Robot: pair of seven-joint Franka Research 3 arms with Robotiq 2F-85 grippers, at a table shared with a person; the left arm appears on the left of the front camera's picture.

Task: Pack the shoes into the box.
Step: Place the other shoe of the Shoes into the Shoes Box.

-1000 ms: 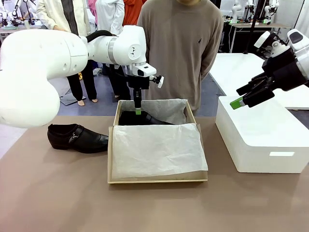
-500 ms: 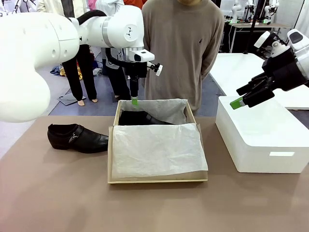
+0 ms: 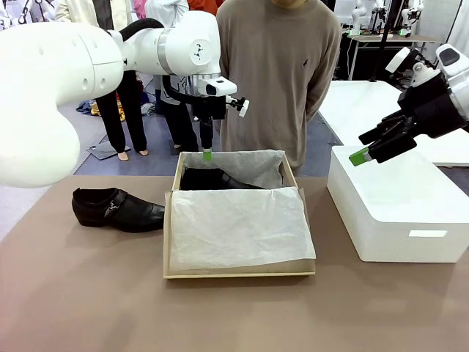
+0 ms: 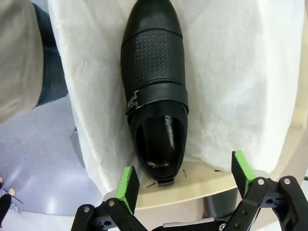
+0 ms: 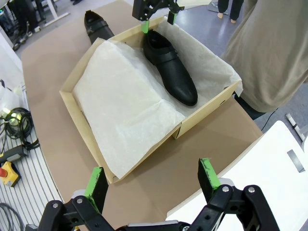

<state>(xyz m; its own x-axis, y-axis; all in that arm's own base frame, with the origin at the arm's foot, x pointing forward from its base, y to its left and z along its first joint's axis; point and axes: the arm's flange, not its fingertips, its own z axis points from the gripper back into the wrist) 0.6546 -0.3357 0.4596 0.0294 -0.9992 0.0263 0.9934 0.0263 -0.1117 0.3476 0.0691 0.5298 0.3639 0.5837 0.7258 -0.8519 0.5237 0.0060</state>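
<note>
The left gripper (image 3: 208,152) hangs with its jaws spread wide and empty above the 12 o'clock end of the tan box (image 3: 170,242). There one shoe (image 3: 212,180) lies on the white tissue paper (image 3: 234,227). The other shoe (image 3: 117,209) rests on the surface (image 3: 88,293) at the tan box's 9 o'clock. At 3 o'clock, the right gripper (image 3: 364,147) hovers open, holding nothing, over the white block (image 3: 396,213).
</note>
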